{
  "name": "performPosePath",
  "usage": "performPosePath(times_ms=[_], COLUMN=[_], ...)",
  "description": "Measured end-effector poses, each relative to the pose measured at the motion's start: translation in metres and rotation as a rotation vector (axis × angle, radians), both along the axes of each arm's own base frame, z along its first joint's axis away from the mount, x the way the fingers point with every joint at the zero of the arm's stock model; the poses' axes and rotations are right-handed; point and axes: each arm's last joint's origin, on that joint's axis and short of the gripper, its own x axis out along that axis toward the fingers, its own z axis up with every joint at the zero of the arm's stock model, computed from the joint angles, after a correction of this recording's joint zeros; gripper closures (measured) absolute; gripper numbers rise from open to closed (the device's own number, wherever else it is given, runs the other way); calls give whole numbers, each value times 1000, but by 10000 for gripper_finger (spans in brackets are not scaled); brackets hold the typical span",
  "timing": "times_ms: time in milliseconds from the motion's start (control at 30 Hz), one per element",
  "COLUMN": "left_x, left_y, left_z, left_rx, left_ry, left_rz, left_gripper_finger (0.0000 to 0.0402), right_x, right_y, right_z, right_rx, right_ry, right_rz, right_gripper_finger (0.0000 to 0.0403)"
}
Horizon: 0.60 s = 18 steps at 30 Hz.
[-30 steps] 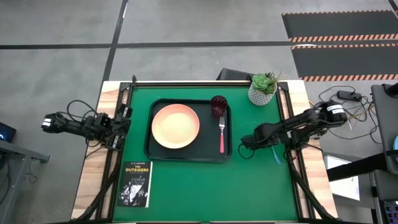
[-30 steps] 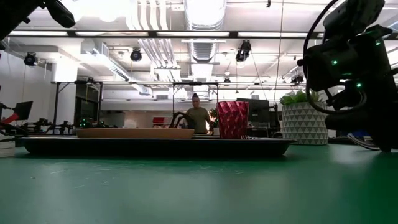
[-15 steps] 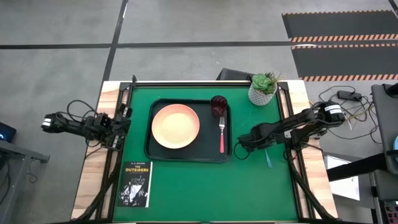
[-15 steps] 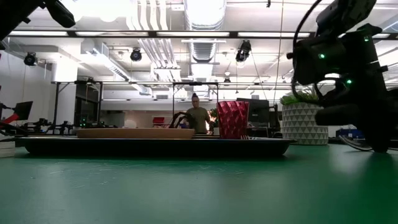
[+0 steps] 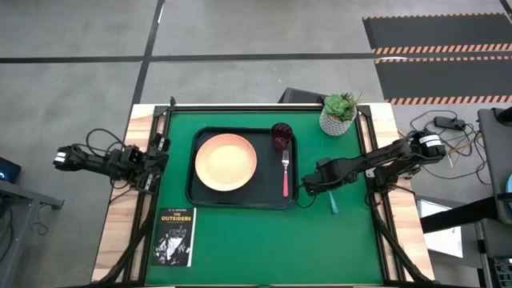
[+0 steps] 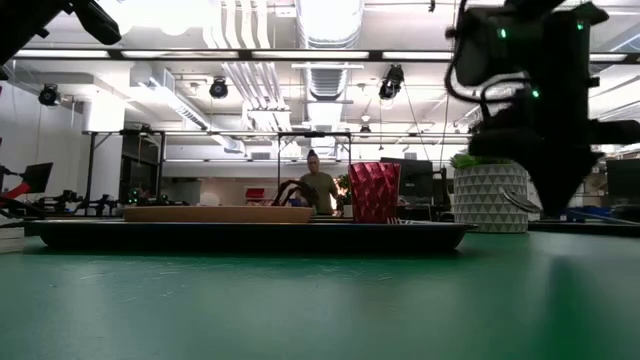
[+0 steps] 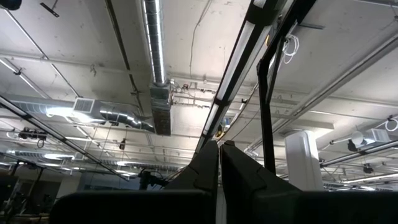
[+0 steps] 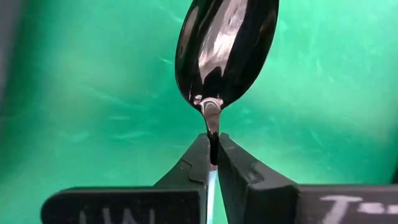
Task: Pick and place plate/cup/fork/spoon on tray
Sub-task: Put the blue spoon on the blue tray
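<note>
Three of the four task items are already seated in the tray. Far left, the left gripper is parked off the table's left edge, fingers pressed shut on nothing. A book is lying near the table's front-left corner. On the tray's left half the plate is set; the cup is at its back-right corner, the fork along its right rim. Just off the tray's right edge, the right gripper has been carried leftward over the last second and its fingers have clamped on the spoon's neck — the spoon is now lifted and trailing behind it over the mat, not yet in the tray. Only placement is judged left. A potted plant stands at the table's back-right.
</note>
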Motion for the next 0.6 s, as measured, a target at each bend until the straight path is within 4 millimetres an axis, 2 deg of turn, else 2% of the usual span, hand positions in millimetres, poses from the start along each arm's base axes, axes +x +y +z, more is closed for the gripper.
performPosePath(times_ms=[233, 600], left_x=[0, 0], left_y=[0, 0], left_z=[0, 0], left_rx=[0, 0], left_ry=[0, 0], left_rz=[0, 0], left_gripper_finger=[402, 402], right_x=[24, 73], right_y=[9, 15], right_z=[25, 51], right_rx=[-103, -257], right_ry=[-167, -662], right_rz=[43, 181], right_gripper_finger=[394, 394])
